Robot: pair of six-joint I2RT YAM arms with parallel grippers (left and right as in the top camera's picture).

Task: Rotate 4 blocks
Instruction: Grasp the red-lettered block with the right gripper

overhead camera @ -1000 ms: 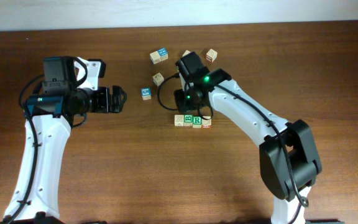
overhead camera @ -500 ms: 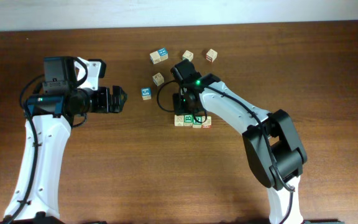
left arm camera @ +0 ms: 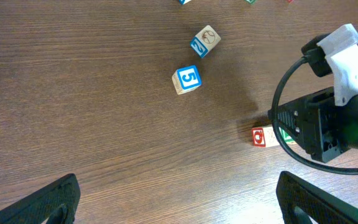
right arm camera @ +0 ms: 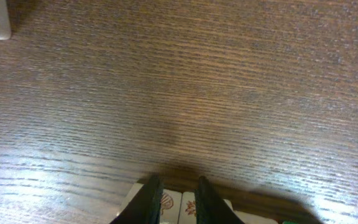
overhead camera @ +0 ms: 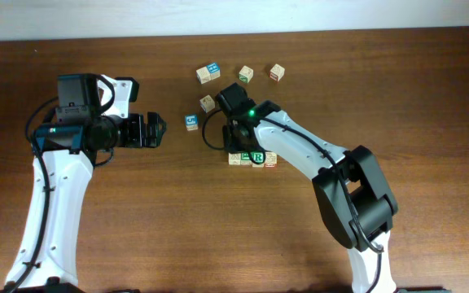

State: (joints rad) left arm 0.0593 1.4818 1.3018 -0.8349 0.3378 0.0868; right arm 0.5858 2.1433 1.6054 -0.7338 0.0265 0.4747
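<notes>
Four pale blocks lie in a tight row (overhead camera: pixel 252 159): a tan-printed one (overhead camera: pixel 234 158) at the left end, then two green ones including the "R" (overhead camera: pixel 258 157), and a red one (overhead camera: pixel 270 159). My right gripper (overhead camera: pixel 239 146) hangs over the row's left end. In the right wrist view its gripper (right arm camera: pixel 176 183) shows a narrow gap between the fingers, with two faint-printed block tops (right arm camera: pixel 166 204) under it and nothing held. My left gripper (overhead camera: pixel 150 130) is wide open, well left of the row. In the left wrist view the gripper (left arm camera: pixel 185 205) frames bare wood, and the red block (left arm camera: pixel 259 136) shows.
Loose cubes lie behind the row: a blue-printed one (overhead camera: pixel 191 122), another blue one (overhead camera: pixel 209 73), a tan one (overhead camera: pixel 208 102), and two more (overhead camera: pixel 245 74) (overhead camera: pixel 277 72) near the back. The right arm's cable (left arm camera: pixel 278 118) loops beside the row.
My right gripper has moved down over the left end of the row, and its fingers have parted a little. The left arm has not moved.
</notes>
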